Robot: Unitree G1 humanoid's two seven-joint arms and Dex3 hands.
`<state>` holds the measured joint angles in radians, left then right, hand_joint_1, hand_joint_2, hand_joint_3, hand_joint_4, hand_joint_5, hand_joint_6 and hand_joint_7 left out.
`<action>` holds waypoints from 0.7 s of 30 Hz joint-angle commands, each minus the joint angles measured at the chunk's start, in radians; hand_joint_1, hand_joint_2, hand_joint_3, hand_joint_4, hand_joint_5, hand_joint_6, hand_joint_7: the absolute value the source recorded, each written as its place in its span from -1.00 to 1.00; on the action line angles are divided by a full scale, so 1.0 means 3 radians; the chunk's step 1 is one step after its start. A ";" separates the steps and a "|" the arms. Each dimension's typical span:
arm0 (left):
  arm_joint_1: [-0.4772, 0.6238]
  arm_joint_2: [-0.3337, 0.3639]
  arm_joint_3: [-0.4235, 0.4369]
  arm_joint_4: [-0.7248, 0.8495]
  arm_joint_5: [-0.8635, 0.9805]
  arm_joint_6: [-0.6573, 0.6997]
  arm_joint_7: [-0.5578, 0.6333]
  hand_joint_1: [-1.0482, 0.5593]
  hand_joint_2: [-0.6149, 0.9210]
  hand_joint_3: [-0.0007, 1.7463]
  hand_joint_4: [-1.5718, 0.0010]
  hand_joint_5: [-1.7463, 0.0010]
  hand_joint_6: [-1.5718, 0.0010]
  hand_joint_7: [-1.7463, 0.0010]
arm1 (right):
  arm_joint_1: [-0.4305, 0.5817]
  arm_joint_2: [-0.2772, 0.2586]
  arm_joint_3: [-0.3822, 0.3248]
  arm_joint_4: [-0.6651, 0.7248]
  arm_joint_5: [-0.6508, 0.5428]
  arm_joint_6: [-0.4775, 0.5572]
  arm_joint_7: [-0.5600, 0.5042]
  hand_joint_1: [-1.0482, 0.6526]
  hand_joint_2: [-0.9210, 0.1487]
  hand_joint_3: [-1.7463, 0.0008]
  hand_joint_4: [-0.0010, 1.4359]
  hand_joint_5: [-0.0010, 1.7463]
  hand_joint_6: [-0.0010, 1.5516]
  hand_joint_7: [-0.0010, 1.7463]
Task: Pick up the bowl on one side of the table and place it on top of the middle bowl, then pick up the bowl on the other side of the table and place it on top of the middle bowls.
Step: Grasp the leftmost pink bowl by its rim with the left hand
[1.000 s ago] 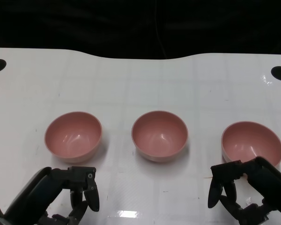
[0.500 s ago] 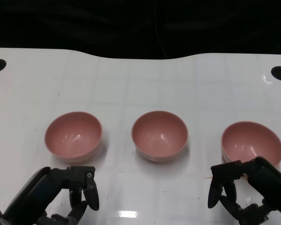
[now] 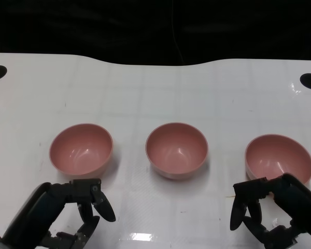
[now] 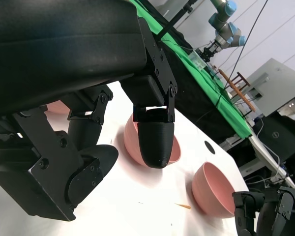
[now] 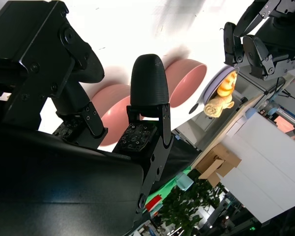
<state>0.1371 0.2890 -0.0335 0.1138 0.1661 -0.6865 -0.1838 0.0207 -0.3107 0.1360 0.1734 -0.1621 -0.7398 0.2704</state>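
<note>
Three round pink plastic bowls in a row across the middle of a white tabletop [image 3: 155, 88], none stacked.

Left pink bowl [image 3: 81, 150] at mid-left, middle pink bowl [image 3: 176, 150] at centre, right pink bowl [image 3: 278, 157] at mid-right, all upright and well apart. Black left hand [image 3: 85, 212] at lower left, just below the left bowl, fingers spread, holding nothing. Black right hand [image 3: 256, 210] at lower right, just below the right bowl's near rim, fingers apart, empty.

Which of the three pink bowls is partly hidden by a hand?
The bowl on the robot's right: the right hand overlaps its near rim. The other two show whole.
</note>
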 commanded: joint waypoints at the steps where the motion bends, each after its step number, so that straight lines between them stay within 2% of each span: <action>1: 0.0152 -0.0122 0.0226 -0.0551 0.0751 0.0544 0.0496 0.14 0.67 -0.43 0.27 -0.08 0.18 0.44 | 0.0014 -0.0032 -0.0016 -0.0053 0.0014 0.0001 -0.0003 0.54 0.42 -0.71 0.35 0.96 0.25 0.31; 3: 0.0214 -0.0220 0.0254 -0.0822 0.1095 0.0843 0.0680 0.06 0.84 -0.84 0.31 0.17 0.16 0.75 | 0.0021 -0.0028 -0.0013 -0.0077 0.0004 0.0032 -0.0005 0.53 0.42 -0.71 0.35 0.96 0.25 0.31; 5: 0.0244 -0.0263 0.0234 -0.0954 0.1242 0.1007 0.0760 0.04 0.88 -0.95 0.30 0.28 0.13 0.86 | 0.0026 -0.0027 -0.0012 -0.0093 -0.0001 0.0052 -0.0006 0.53 0.41 -0.72 0.34 0.97 0.24 0.32; 10: 0.0267 -0.0331 0.0164 -0.1260 0.1638 0.1443 0.0847 -0.01 0.89 -0.99 0.30 0.36 0.13 0.92 | 0.0035 -0.0029 -0.0019 -0.0130 -0.0019 0.0087 -0.0014 0.53 0.41 -0.74 0.34 0.96 0.23 0.32; 16: 0.0186 -0.0258 0.0016 -0.1489 0.2169 0.1862 0.0745 -0.08 0.90 -0.99 0.32 0.43 0.18 0.96 | 0.0027 -0.0025 -0.0019 -0.0114 -0.0021 0.0058 -0.0021 0.52 0.42 -0.76 0.34 0.96 0.23 0.32; 21: 0.0047 -0.0205 -0.0155 -0.1574 0.2565 0.2207 0.0587 -0.20 0.92 -0.99 0.38 0.48 0.34 1.00 | 0.0020 -0.0016 -0.0014 -0.0112 -0.0027 0.0071 -0.0024 0.50 0.43 -0.77 0.34 0.97 0.22 0.32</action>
<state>0.1648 0.2075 -0.0701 -0.3479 0.9076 -0.0490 0.0089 0.0224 -0.3106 0.1367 0.1449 -0.1756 -0.7189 0.2693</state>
